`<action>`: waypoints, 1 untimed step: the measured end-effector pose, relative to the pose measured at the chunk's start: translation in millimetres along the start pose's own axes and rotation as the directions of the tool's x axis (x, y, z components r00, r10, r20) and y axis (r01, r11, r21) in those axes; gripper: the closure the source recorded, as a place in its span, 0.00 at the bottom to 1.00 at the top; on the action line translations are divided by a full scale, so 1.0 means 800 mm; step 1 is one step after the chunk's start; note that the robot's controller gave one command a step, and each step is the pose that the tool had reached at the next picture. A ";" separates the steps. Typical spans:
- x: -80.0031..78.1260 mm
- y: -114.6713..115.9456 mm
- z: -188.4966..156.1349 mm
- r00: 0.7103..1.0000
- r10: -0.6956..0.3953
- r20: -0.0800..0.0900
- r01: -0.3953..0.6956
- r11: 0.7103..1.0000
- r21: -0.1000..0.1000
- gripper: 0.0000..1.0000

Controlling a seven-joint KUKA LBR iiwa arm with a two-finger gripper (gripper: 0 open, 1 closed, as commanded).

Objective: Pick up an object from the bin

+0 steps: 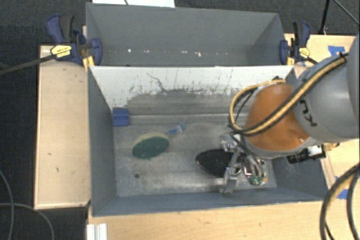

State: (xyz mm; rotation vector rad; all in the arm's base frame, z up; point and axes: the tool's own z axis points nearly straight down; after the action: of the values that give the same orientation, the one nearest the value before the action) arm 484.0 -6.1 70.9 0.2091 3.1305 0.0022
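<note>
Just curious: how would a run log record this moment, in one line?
gripper: at right edge of black oval object | green round pad: left

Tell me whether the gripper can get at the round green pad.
Probably yes: the round green pad lies alone on open bin floor, with nothing over it. A black oval thing sits between it and the gripper, which would likely have to pass above that.

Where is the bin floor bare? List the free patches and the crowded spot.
Free: the front-left floor between the green round pad and the front wall; the strip between that pad and the black oval thing. Crowded: the front right, where the gripper hangs at the black thing.
</note>
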 end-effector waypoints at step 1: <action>0.000 0.000 0.000 1.000 0.001 0.001 -0.001 1.000 0.000 0.00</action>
State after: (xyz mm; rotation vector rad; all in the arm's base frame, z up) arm 484.3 -6.1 70.9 0.2111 3.1297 0.0027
